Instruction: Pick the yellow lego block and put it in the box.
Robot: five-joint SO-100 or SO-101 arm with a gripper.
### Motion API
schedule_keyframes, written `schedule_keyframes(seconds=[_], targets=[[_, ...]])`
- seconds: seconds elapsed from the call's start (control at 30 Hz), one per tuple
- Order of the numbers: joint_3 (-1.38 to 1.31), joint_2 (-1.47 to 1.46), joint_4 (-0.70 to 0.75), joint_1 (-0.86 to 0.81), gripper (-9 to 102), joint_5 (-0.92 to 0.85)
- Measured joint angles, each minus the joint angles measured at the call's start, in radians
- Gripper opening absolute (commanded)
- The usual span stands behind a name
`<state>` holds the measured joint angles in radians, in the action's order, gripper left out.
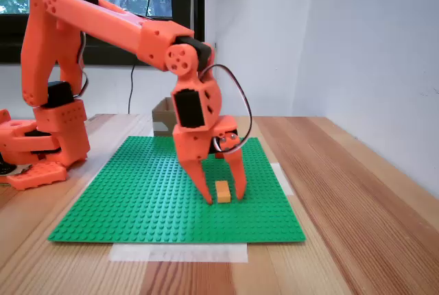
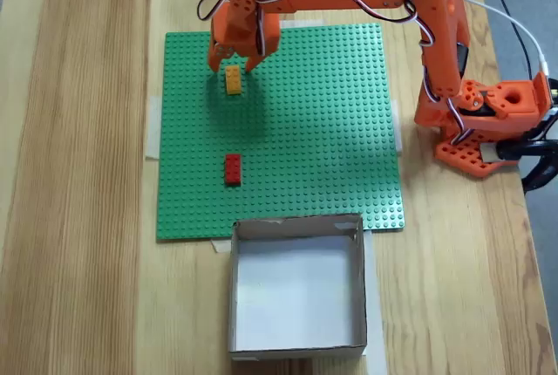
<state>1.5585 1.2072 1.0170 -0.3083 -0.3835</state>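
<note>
A wooden bench with light and reddish-brown planks carries everything. A square green studded baseplate lies flat on it, held by pale tape strips at its edges. In a fixed view from above, the box, brown cardboard with low walls and a pale inside, sits on the bench touching the baseplate's near edge. The orange arm's base stands on the bench just beside the baseplate's right side in that view. A dark cable lies near the base.
</note>
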Motion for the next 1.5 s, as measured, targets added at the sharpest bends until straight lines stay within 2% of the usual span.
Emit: schedule_keyframes(seconds=[0.17, 1.5], targets=[[0.000, -0.003, -0.002, 0.000, 15, 0.000], [0.002, -0.017, -0.048, 0.000, 15, -0.005]])
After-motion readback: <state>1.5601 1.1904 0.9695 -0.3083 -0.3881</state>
